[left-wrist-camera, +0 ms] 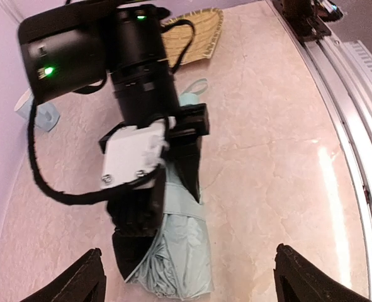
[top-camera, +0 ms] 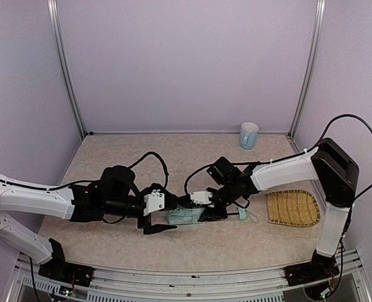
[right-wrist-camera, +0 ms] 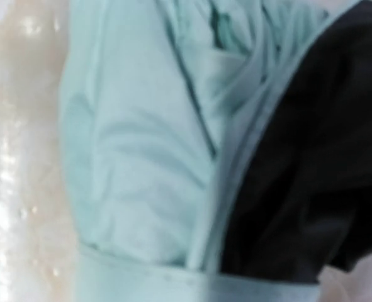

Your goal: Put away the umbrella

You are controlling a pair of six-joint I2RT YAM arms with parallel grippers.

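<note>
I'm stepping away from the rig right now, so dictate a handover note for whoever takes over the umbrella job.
Left gripper: open and empty, next to the umbrella's canopy end.
Right gripper: shut on the umbrella, partway along the bundle.
Things: the umbrella lies collapsed on the table between the arms, with its handle toward the woven straw mat. The pale blue mug stands apart at the far edge.
Done: the canopy is collapsed and gathered into a bundle.
Left: I cannot tell whether the strap is fastened. Check it, then stow the umbrella.
</note>
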